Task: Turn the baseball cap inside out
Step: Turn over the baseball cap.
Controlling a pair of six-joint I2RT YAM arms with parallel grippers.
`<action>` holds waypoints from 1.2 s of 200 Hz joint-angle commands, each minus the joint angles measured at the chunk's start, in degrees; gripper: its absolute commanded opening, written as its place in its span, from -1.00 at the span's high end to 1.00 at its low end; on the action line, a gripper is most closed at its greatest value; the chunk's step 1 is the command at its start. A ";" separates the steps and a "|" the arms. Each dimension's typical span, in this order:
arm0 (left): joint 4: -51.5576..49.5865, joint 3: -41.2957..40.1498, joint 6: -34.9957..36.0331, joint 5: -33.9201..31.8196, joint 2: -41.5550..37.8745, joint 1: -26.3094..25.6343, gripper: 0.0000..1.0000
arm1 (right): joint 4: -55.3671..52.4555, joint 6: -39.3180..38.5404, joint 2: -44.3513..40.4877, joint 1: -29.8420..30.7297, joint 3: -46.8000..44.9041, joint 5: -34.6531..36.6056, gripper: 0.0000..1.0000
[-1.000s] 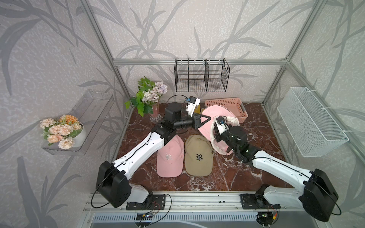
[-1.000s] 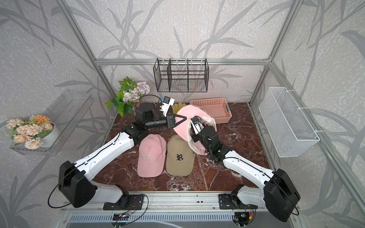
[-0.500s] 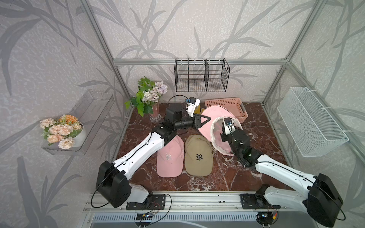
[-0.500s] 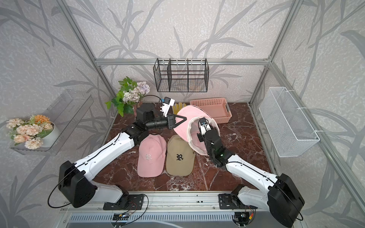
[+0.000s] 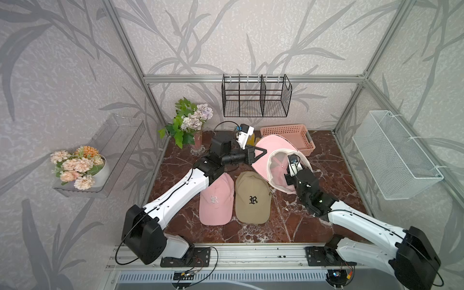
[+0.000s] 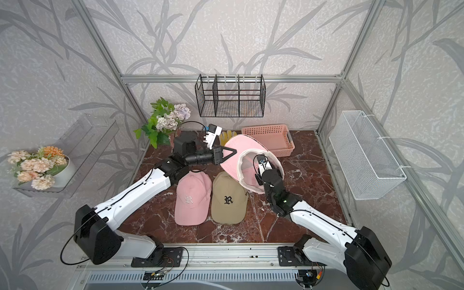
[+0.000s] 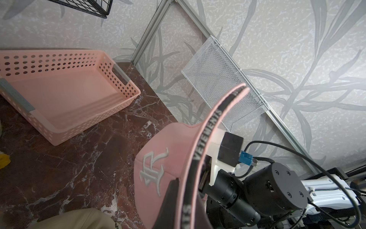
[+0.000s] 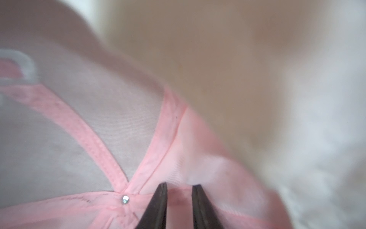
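The left gripper (image 5: 263,151) clamps the brim of the raised cap (image 5: 276,147), held above the tabletop in front of the basket (image 5: 288,130). The right gripper (image 8: 179,185) sits inside the crown, jaws slightly apart.

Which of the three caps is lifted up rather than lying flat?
The pink cap at the back: the left gripper holds it up by its brim. The other pink cap and the tan cap lie flat.

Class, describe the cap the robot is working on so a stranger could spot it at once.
On the marble table, look in front of the pink basket at the back. There the tilted pink cap has its brim pinched by the left gripper. Unlike the flat pink cap and tan cap, its pale lining shows.
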 commanded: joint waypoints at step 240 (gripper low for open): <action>1.24 0.56 2.55 -1.79 -1.74 0.11 1.00 | -23.16 8.38 -2.81 -3.41 3.44 -3.30 0.20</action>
